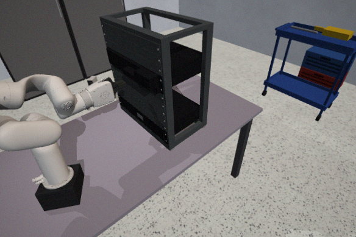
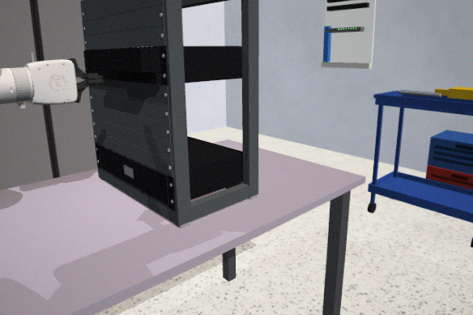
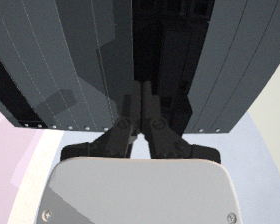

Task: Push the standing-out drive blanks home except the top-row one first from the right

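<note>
The dark grey rack [image 1: 158, 74] stands on the purple table and shows in the exterior view [image 2: 166, 94] too. The black storage chassis [image 2: 123, 65] sits in its upper half, and its front is a dark strip in the wrist view [image 3: 165, 36]. My gripper [image 2: 92, 78] is shut and empty, fingertips together, just short of the chassis front near its lower left edge. It shows in the top view [image 1: 119, 84] and the wrist view [image 3: 143, 94] as well. The single drive blanks are too dark to tell apart.
A second black unit [image 2: 134, 174] sits at the rack's bottom. Grey blank panels fill the rack front above and below the chassis. A blue cart [image 1: 314, 64] stands on the floor to the right, away from the table. My arm base [image 1: 59, 187] is at the table's near left.
</note>
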Available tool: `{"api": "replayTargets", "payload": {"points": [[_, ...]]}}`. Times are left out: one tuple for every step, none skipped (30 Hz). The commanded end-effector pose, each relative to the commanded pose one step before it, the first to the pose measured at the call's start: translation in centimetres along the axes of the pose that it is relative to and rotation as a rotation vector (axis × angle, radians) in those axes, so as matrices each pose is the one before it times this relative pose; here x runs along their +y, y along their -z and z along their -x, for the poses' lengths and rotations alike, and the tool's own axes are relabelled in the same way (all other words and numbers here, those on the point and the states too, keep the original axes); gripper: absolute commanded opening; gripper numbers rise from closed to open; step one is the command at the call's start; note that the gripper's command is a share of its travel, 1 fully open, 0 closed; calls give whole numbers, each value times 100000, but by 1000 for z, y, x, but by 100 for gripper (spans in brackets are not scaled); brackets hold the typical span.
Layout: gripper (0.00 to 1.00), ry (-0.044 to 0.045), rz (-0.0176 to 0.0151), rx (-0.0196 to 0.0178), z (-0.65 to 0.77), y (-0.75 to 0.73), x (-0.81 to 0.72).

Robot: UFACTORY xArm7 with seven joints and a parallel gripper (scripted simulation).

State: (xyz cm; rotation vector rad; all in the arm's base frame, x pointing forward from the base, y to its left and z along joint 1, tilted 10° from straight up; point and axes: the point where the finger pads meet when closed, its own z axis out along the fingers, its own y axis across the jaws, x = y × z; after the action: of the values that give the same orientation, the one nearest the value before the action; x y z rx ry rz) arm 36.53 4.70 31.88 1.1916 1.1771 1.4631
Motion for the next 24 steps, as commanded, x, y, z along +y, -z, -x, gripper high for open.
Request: {"api": "replayTargets", "payload": {"points": [[0,-178,-143,-205,160,2220,421],[0,3,0,1,-1,286,2],[0,-3,0,-1,1,232,-2],[0,3,0,1,-1,178,2],[0,0,0,0,0,0,0],[0,0,0,0,0,0,0],[0,0,0,0,0,129,0],[0,-1,0,0,0,84,-1],[0,-1,0,0,0,46,-1],[0,-1,0,0,0,18,0],[0,0,0,0,0,3,0],[0,0,0,1,0,6,23],[0,0,-1,3,3,38,134],[0,0,1,-3,11,84,287],[0,0,0,0,14,125,435],[0,0,-1,2,17,153,535],[0,0,0,0,18,160,556],[0,0,0,-1,16,141,487],[0,0,0,1,11,98,342],[0,0,1,-2,6,48,162],[0,0,0,-1,1,8,28],[0,0,0,0,0,0,0],[0,0,0,0,0,0,0],[0,0,0,0,0,-9,0]]}}
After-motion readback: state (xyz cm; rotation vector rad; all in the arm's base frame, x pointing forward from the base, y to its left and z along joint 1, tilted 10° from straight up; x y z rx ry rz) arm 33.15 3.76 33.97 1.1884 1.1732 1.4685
